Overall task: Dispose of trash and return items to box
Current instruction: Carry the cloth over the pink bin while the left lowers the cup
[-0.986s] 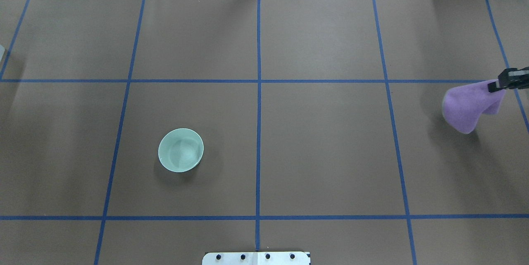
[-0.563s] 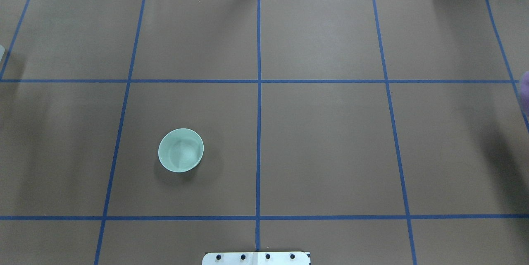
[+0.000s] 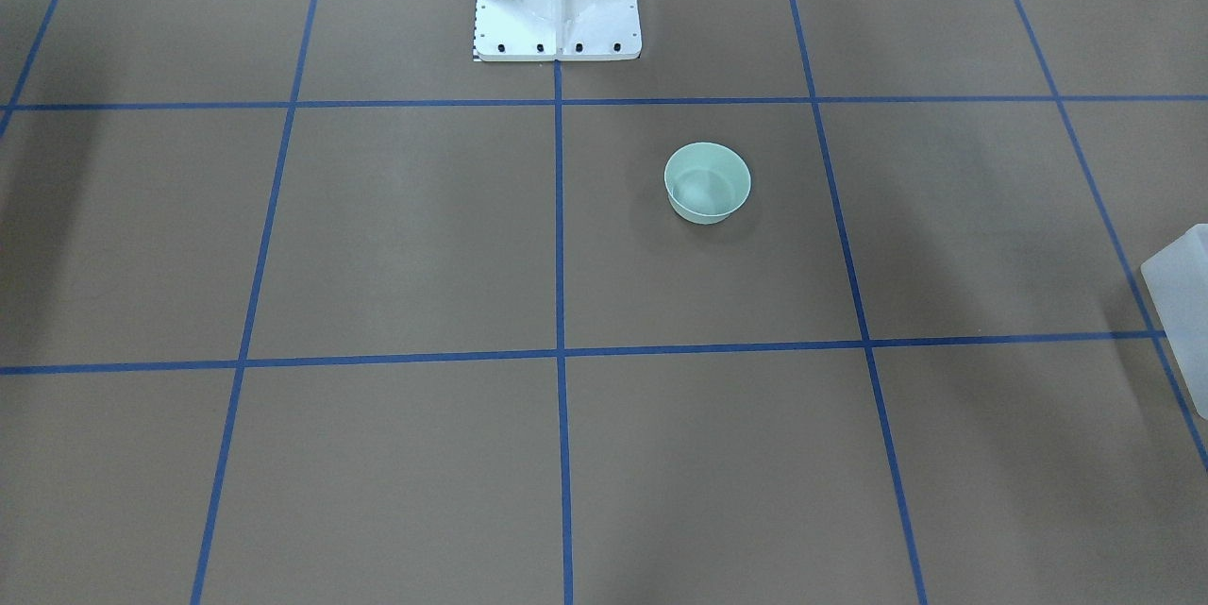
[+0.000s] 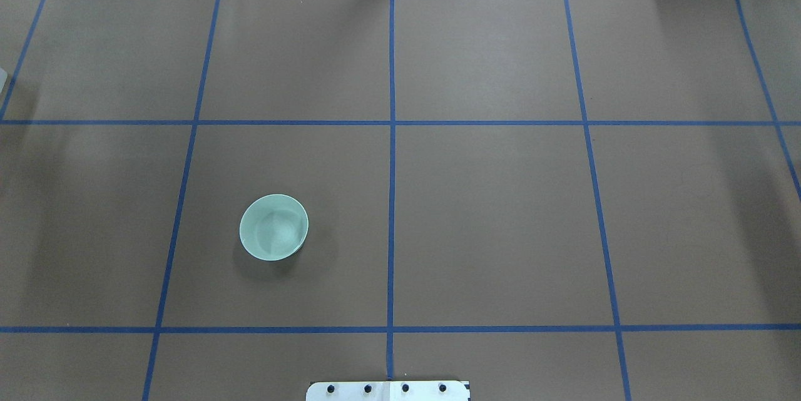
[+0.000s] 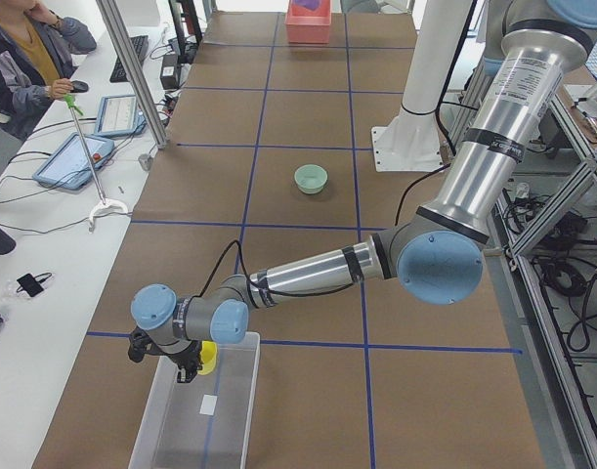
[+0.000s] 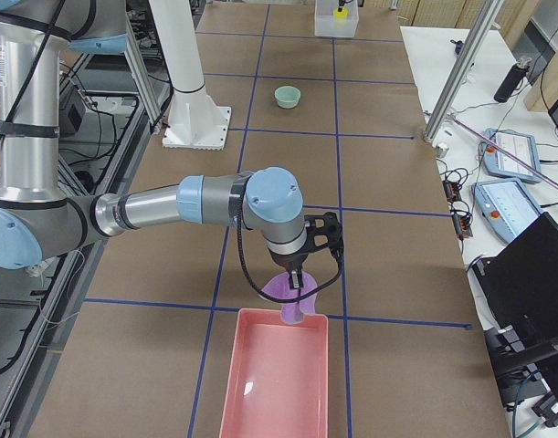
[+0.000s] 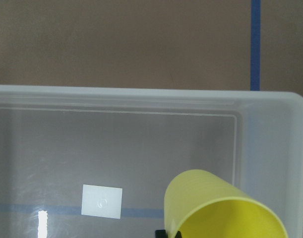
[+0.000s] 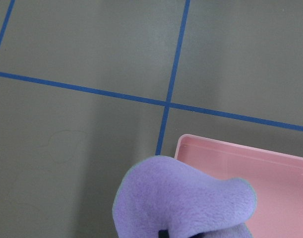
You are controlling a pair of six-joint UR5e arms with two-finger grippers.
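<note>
Exterior left view shows the left end effector (image 5: pixel 192 369) at the left end of the worktop (image 4: pixel 500 232), closed on a small yellow cup (image 5: pixel 208 357). The cup hangs over the box (image 5: pixel 195 410), close to the box's end wall that faces the worktop's middle. The box is milky, half transparent, with straight walls and rounded corners. In the left wrist view the cup is tilted and its open mouth is turned to the camera.

The mint-green bowl (image 4: pixel 273 227) is round and shallow. It stands upright on the robot's left half of the worktop, well apart from the box.

At the right end, the right end effector (image 6: pixel 300 272) grips a purple cloth (image 6: pixel 292 297), which hangs over the edge of a pink tray (image 6: pixel 274 379) that faces the worktop's middle.
</note>
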